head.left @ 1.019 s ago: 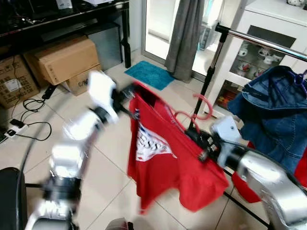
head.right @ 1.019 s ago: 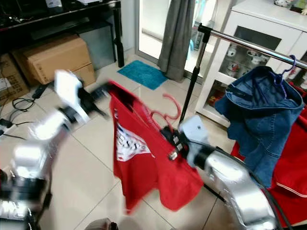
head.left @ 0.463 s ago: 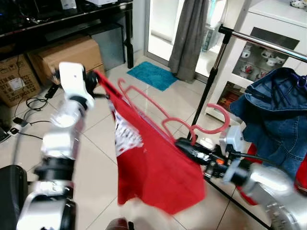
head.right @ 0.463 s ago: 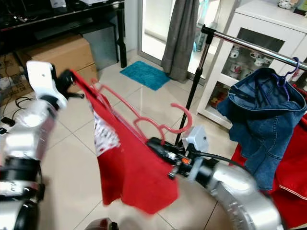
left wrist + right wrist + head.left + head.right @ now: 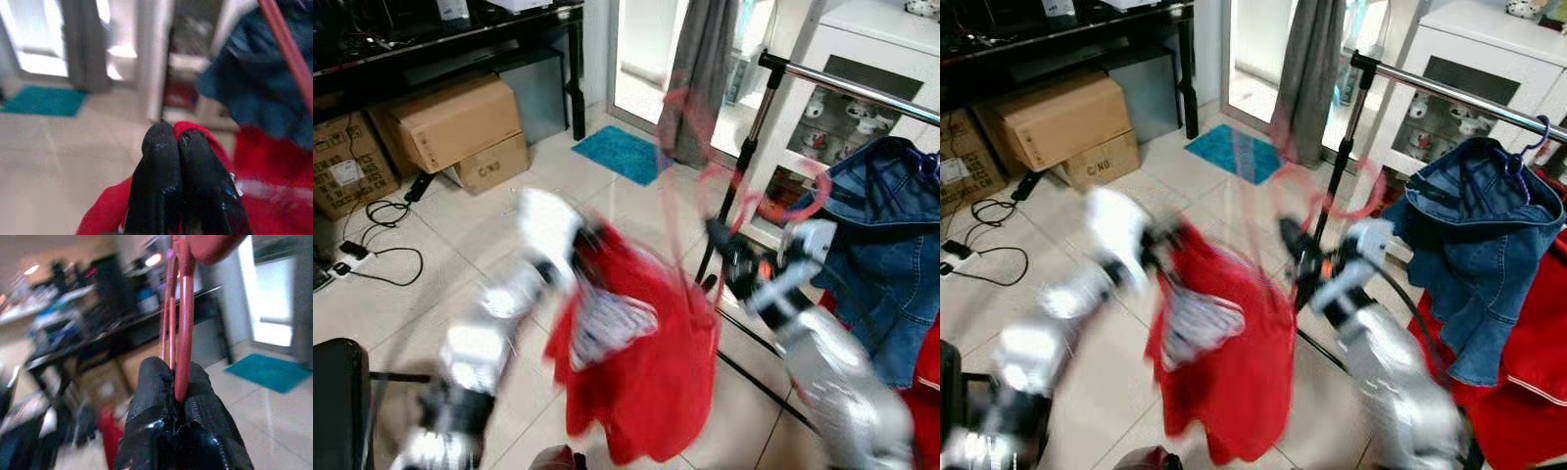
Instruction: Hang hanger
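Observation:
A red T-shirt (image 5: pixel 646 362) hangs below a pink-red hanger (image 5: pixel 677 166), blurred by motion, in front of the chrome clothes rail (image 5: pixel 842 83). My right gripper (image 5: pixel 724 245) is shut on the hanger near its hook, and the hanger (image 5: pixel 178 308) rises straight out of its closed fingers (image 5: pixel 151 396). The hook (image 5: pixel 808 201) curls below the rail, beside a denim jacket (image 5: pixel 891 255) that hangs there. My left gripper (image 5: pixel 587 240) is shut on the shirt's edge, with red cloth (image 5: pixel 195 129) pinched between its fingers (image 5: pixel 161 161).
The rail's black upright (image 5: pixel 744 166) stands just behind the hanger. A white cabinet (image 5: pixel 862 39) is behind the rail. Cardboard boxes (image 5: pixel 450 117) and cables (image 5: pixel 372 235) lie at the left, with a blue mat (image 5: pixel 622 152) and a grey curtain (image 5: pixel 700 59) farther back.
The right arm has swung the hanger up and rightward toward the rail, so it now stands nearly upright. The left gripper has moved right and down with the shirt, which has bunched.

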You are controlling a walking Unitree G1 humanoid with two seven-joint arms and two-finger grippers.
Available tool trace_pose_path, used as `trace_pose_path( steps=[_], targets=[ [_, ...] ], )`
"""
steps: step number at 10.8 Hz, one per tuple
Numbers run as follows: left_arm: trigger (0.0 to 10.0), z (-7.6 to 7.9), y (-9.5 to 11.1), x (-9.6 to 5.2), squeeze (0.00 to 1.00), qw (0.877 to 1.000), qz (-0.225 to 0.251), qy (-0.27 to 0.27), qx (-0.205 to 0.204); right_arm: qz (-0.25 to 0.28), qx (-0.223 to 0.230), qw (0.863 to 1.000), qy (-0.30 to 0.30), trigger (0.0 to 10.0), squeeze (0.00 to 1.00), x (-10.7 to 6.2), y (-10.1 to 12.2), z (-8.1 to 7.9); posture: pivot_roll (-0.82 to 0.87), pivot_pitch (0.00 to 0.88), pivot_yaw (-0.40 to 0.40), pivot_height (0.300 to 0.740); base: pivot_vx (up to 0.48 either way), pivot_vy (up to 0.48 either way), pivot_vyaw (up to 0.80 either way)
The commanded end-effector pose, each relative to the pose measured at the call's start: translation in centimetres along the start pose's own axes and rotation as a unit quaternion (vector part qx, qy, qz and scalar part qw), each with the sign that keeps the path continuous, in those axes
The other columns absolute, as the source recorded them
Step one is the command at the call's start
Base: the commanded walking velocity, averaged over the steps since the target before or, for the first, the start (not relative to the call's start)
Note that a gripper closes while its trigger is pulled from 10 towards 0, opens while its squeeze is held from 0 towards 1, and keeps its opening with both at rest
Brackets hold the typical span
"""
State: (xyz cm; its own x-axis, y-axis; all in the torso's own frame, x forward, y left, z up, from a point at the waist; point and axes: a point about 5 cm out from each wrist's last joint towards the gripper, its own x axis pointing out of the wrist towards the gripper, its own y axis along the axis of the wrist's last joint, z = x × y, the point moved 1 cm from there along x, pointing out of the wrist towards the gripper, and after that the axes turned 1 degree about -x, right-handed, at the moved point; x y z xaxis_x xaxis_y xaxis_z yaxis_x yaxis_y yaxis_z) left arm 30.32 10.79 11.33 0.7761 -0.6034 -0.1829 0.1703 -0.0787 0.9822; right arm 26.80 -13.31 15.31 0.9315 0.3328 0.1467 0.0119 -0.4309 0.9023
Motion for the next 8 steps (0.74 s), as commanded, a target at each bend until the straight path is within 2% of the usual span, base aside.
trace_pose_path(
  steps=[1, 2, 3, 4, 5, 6, 7, 8],
  targets=[
    [0.0, 0.9, 1.2, 0.1, 0.00, 1.000, 0.015, -0.021, 0.014, 0.030, 0.010, 0.998, -0.061, 0.0, 0.00, 0.0, 0.6, 1.5, 0.03, 0.000, -0.023, 0.723, 0.000, 0.000, 0.00],
    [0.0, 1.0, 1.5, -0.1, 0.00, 1.000, 0.019, -0.019, 0.005, 0.035, 0.000, 0.993, -0.112, 0.0, 0.00, -0.1, 0.5, 2.9, 0.04, 0.000, -0.018, 0.723, 0.000, 0.000, 0.00],
    [0.0, 0.3, 1.8, -0.8, 0.00, 1.000, 0.025, 0.000, 0.001, -0.003, -0.044, 0.988, -0.149, 3.5, 0.00, -0.5, -0.2, 4.1, 0.04, 0.000, -0.018, 0.723, 0.000, 0.000, 0.00],
    [0.8, -1.1, 1.6, -2.0, 0.00, 0.998, 0.025, 0.052, -0.007, -0.076, -0.097, 0.981, -0.151, 10.0, 0.00, -1.0, -1.7, 4.7, 0.03, 0.000, -0.014, 0.723, 0.000, 0.000, 0.00],
    [8.5, -2.6, 1.0, -3.5, 0.00, 0.994, 0.019, 0.111, -0.009, -0.155, -0.169, 0.961, -0.157, 10.0, 0.00, -1.9, -3.3, 5.0, 0.02, 0.000, -0.002, 0.723, 0.000, 0.000, 0.00],
    [10.0, -3.6, -0.1, -4.6, 0.00, 0.988, -0.006, 0.152, 0.001, -0.158, -0.192, 0.959, -0.138, 10.0, 0.00, -2.6, -3.7, 4.6, 0.02, 0.000, 0.007, 0.723, 0.000, 0.000, -0.80],
    [10.0, -3.8, -0.5, -4.9, 0.00, 0.986, -0.017, 0.168, 0.006, -0.154, -0.203, 0.957, -0.137, 10.0, 0.00, -2.8, -3.7, 4.3, 0.02, 0.000, 0.006, 0.723, 0.000, 0.000, -0.80],
    [10.0, -3.5, -0.6, -5.2, 0.00, 0.985, -0.014, 0.172, 0.003, -0.156, -0.226, 0.948, -0.158, 10.0, 0.00, -3.2, -3.9, 3.9, 0.02, 0.000, 0.000, 0.723, 0.000, 0.000, -0.80]
  ],
)
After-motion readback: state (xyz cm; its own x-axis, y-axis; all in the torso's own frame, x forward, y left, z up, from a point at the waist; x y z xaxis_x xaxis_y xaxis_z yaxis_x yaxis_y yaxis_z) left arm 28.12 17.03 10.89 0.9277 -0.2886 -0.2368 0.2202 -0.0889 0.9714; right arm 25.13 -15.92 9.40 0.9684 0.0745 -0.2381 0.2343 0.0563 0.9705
